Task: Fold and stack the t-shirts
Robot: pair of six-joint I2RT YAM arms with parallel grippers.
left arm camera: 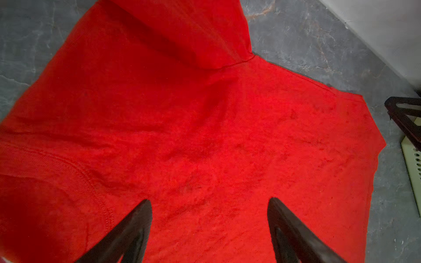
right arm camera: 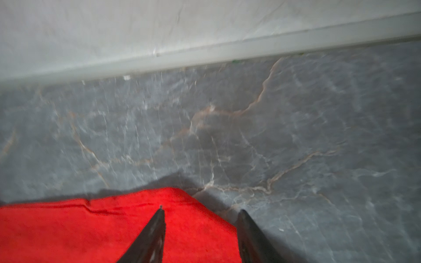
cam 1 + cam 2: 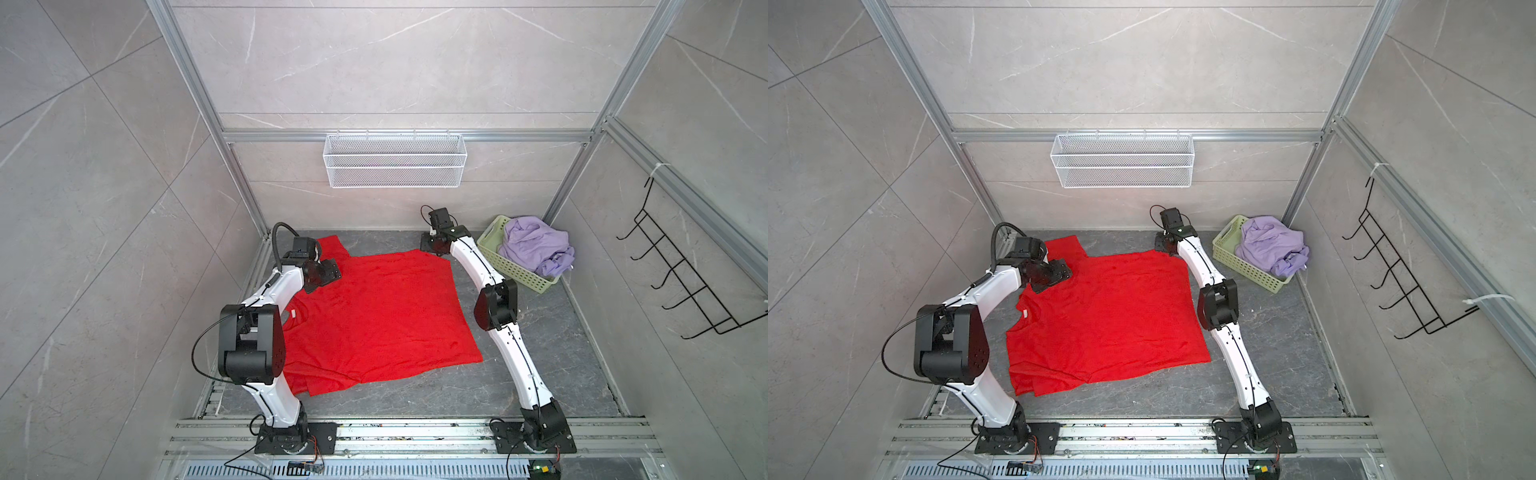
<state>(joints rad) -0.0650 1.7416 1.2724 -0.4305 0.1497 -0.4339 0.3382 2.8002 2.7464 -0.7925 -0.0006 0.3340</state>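
Left wrist view: my left claw (image 1: 209,200) hangs released over the red tee (image 1: 205,125); right claw (image 2: 201,209), jaws apart, straddles its far-right corner.

Left arm (image 3: 272,289): white shells, black joints showing; black cable (image 3: 193,353) is looping at 9 o'clock of elbow (image 3: 249,345). Right arm (image 3: 463,259): thin black cable (image 3: 524,370) is running along white shell. Left gripper (image 1: 209,200) is showing black tapered fingers (image 1: 136,227).

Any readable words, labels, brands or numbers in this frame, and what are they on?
No text can be read in any view.
White neck label on the red t-shirt: too small to read.
Lilac t-shirt and green basket: no print visible.
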